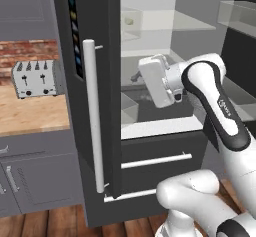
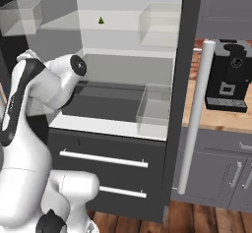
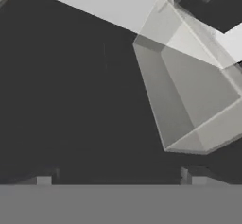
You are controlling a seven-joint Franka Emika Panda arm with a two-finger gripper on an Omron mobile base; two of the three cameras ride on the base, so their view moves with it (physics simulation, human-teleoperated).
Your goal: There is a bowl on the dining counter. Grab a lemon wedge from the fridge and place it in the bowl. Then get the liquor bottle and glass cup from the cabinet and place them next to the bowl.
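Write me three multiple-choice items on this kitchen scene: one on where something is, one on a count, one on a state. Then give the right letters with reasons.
1. Where does the toaster stand?
A. on the wooden counter left of the fridge
B. on a fridge shelf
C. on the floor

2. How many horizontal handles are on the drawers below the open fridge compartment?
A. one
B. two
C. four

3. How is the gripper?
A. shut on a lemon wedge
B. shut on a bottle
C. open, holding nothing

Key: 1 A, the left base view shows it on the counter by the brick wall. 2 B, two white bars lie one above the other. 3 C, the hand view shows the fingertips wide apart with nothing between.
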